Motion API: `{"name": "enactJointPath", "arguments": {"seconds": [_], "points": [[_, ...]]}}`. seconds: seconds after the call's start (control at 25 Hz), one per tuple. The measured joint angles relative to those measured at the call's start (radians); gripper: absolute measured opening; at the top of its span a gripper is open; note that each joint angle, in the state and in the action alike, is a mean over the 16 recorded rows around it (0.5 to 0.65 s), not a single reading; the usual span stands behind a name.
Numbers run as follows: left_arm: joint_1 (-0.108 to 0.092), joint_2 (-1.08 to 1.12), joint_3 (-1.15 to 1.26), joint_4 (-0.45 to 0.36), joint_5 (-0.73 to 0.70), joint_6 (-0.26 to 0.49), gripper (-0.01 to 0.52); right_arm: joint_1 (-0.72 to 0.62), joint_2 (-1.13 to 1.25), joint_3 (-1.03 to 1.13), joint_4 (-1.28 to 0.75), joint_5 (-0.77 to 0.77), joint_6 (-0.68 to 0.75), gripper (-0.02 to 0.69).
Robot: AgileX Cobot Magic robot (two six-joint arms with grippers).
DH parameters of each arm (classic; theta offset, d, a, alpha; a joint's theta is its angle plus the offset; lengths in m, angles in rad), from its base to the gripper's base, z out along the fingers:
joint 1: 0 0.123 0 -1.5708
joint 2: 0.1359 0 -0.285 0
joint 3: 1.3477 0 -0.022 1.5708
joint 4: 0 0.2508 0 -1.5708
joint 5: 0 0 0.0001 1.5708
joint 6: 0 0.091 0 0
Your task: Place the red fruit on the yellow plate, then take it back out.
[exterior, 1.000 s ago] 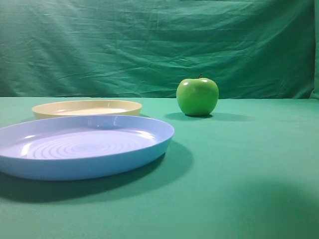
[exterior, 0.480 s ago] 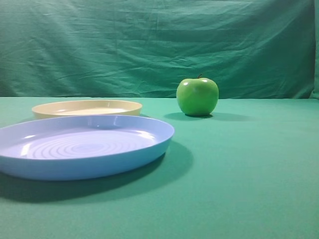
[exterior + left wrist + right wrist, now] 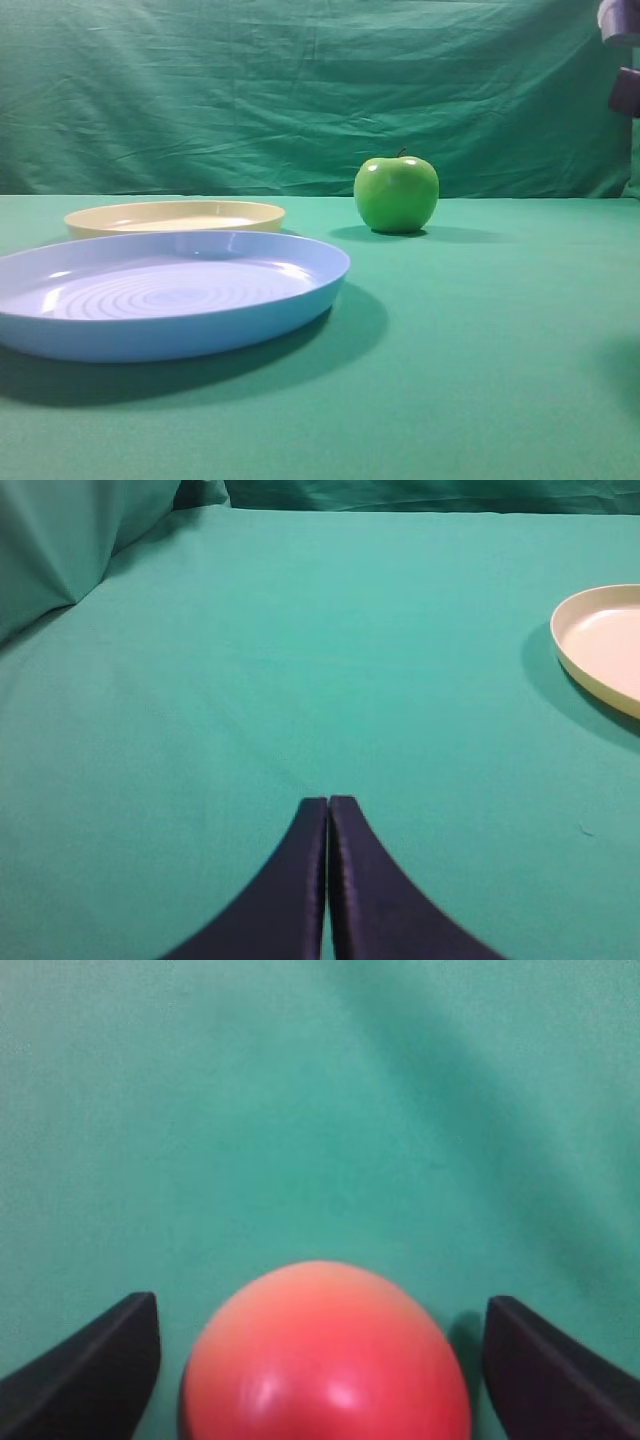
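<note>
The red fruit (image 3: 325,1360) lies on the green cloth, seen only in the right wrist view. My right gripper (image 3: 320,1302) is open around it, and cloth shows between the fruit and each finger. The fruit is out of the exterior view. There the yellow plate (image 3: 175,215) sits empty at the back left; its edge (image 3: 600,645) also shows at the right of the left wrist view. My left gripper (image 3: 327,802) is shut on nothing, low over bare cloth to the left of that plate.
A large light-blue plate (image 3: 170,300) lies in front of the yellow one. A glossy green apple (image 3: 396,194) stands upright at the back centre. Dark purple parts of the right arm (image 3: 622,60) show at the top right edge. A green backdrop hangs behind.
Dark purple parts of the right arm have come into the top right corner of the exterior view. The plates and the green apple have not moved.
</note>
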Motion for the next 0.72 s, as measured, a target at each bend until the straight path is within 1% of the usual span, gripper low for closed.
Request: {"name": "enactJointPath", "arguments": {"seconds": [0.12, 0.24, 0.36, 0.48, 0.6, 0.72], "points": [[0.000, 0.000, 0.000, 0.000, 0.000, 0.000, 0.000, 0.000, -0.012, -0.060, 0.000, 0.079, 0.000, 0.567], [0.000, 0.000, 0.000, 0.000, 0.000, 0.000, 0.000, 0.000, -0.046, -0.128, 0.000, 0.164, 0.000, 0.508], [0.000, 0.000, 0.000, 0.000, 0.000, 0.000, 0.000, 0.000, -0.103, -0.194, 0.001, 0.246, 0.000, 0.411], [0.000, 0.000, 0.000, 0.000, 0.000, -0.001, 0.000, 0.000, -0.185, -0.248, 0.007, 0.315, 0.000, 0.298], [0.000, 0.000, 0.000, 0.000, 0.000, -0.001, 0.000, 0.000, -0.288, -0.282, 0.020, 0.362, 0.000, 0.183], [0.000, 0.000, 0.000, 0.000, 0.000, -0.001, 0.000, 0.000, -0.403, -0.296, 0.039, 0.387, -0.007, 0.087]]}}
